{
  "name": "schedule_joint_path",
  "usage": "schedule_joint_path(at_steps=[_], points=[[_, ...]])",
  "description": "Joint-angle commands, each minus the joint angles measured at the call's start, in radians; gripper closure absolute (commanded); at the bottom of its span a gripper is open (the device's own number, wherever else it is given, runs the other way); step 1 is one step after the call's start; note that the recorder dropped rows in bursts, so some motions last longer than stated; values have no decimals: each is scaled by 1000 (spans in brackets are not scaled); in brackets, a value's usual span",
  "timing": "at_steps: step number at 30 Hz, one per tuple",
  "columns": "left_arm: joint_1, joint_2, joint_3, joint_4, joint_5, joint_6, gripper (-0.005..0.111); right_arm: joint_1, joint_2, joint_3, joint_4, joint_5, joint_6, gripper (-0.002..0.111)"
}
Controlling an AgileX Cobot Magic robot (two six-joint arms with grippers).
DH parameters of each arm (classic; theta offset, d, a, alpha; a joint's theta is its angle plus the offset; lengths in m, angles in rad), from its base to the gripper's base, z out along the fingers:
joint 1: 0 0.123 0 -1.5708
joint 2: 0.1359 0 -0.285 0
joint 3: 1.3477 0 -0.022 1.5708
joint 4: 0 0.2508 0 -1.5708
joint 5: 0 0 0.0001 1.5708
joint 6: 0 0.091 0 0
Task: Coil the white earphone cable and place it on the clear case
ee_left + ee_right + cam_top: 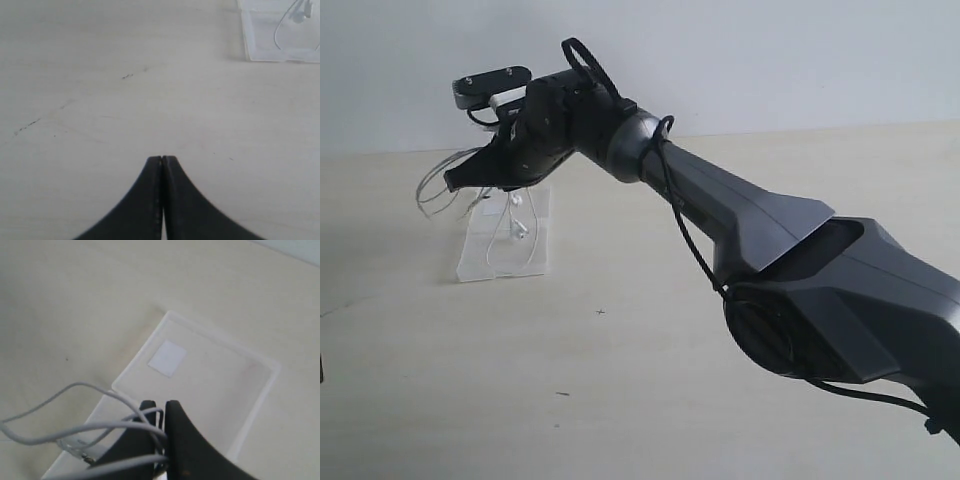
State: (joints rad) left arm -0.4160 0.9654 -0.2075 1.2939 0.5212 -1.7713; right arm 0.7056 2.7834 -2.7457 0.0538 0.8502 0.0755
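1. The right jaws are clenched on several strands of the white cable (pixel 107 425), and loose loops spill out beside them.
2. The clear case (pixel 215 390) lies just beneath those jaws on the surface (pixel 620 380), with some cable dangling down over it.
3. The left jaws are pressed together on nothing, well apart from the case.
4. This looks like the placing step. The next move calls for lowering and letting go so the loops settle on the case, not past its edge.

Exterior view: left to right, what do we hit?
Loose loops of the white earphone cable → clear case → grey forearm. The right claw overlaps cable and case, so skipped.
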Motion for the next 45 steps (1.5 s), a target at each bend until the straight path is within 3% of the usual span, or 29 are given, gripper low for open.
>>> schedule_joint_path(at_steps=[1, 14, 17, 22, 25, 28, 30, 45], points=[[-2, -4, 2, 7, -9, -10, 107, -4, 17, -4, -44, 37, 52, 108], [-2, -4, 4, 7, -26, -10, 107, -4, 45, -4, -28, 128, 64, 108], [-2, -4, 4, 7, -31, -10, 107, -4, 69, -4, 69, 137, 24, 108], [-2, -4, 6, 7, -31, -8, 107, -2, 80, -4, 78, 111, 27, 108], [-2, -4, 6, 7, -31, -8, 107, -2, 80, -4, 89, 131, 24, 93], [-2, -4, 6, 7, -31, -8, 107, -2, 72, -4, 102, 156, 23, 54], [-2, -4, 6, 7, -31, -8, 107, -2, 63, -4, 107, 156, 29, 45], [-2, -4, 6, 7, -57, -8, 107, -2, -1, -4, 113, 201, 59, 46]])
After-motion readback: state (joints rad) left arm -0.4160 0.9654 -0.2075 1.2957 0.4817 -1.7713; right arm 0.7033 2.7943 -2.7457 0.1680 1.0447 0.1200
